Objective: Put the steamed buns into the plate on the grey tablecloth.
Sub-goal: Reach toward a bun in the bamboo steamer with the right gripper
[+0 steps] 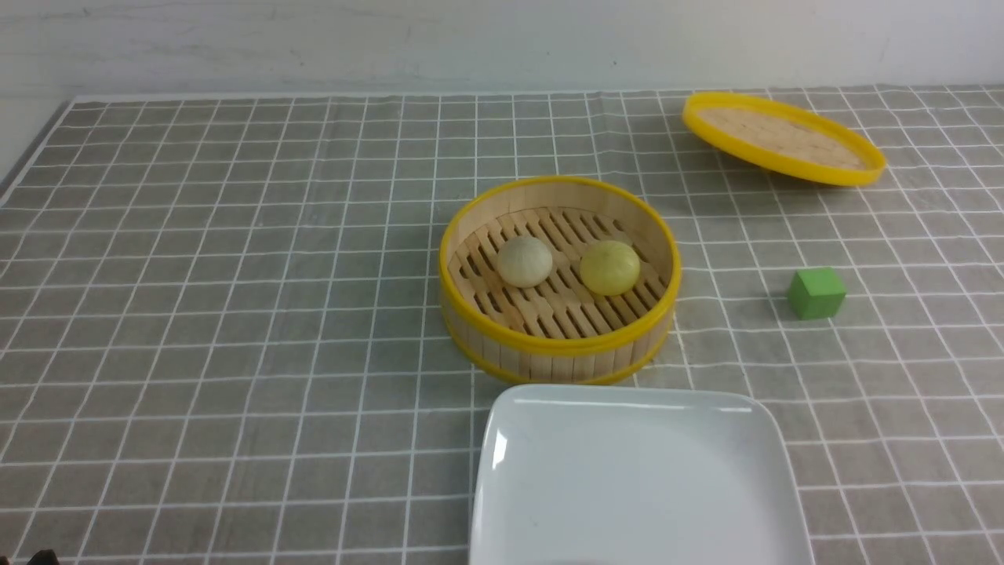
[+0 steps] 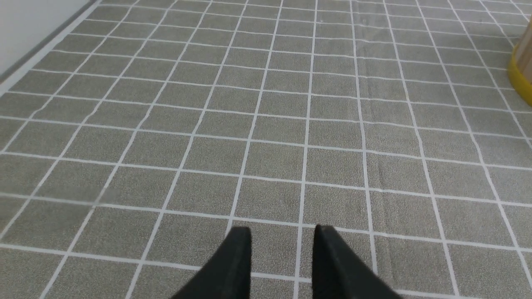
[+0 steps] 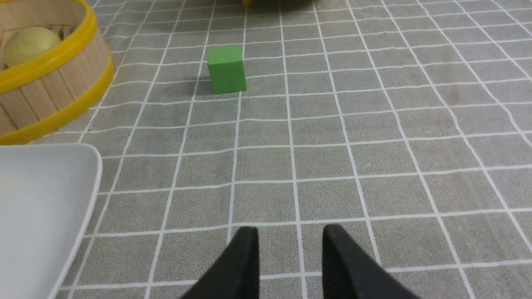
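The pale beige-white bun and the yellow bun lie side by side in the round bamboo steamer mid-table. The white square plate sits in front of the steamer on the grey tablecloth. Only a dark sliver of my left gripper shows in the front view. My left gripper hovers over bare cloth left of the steamer's edge, its jaws close together and empty. My right gripper is over cloth right of the plate, its jaws close together and empty. The yellow bun shows in its view.
A green cube stands right of the steamer, also in the right wrist view. The flat yellow-rimmed lid lies tilted at the back right. The cloth's left edge borders a white surface.
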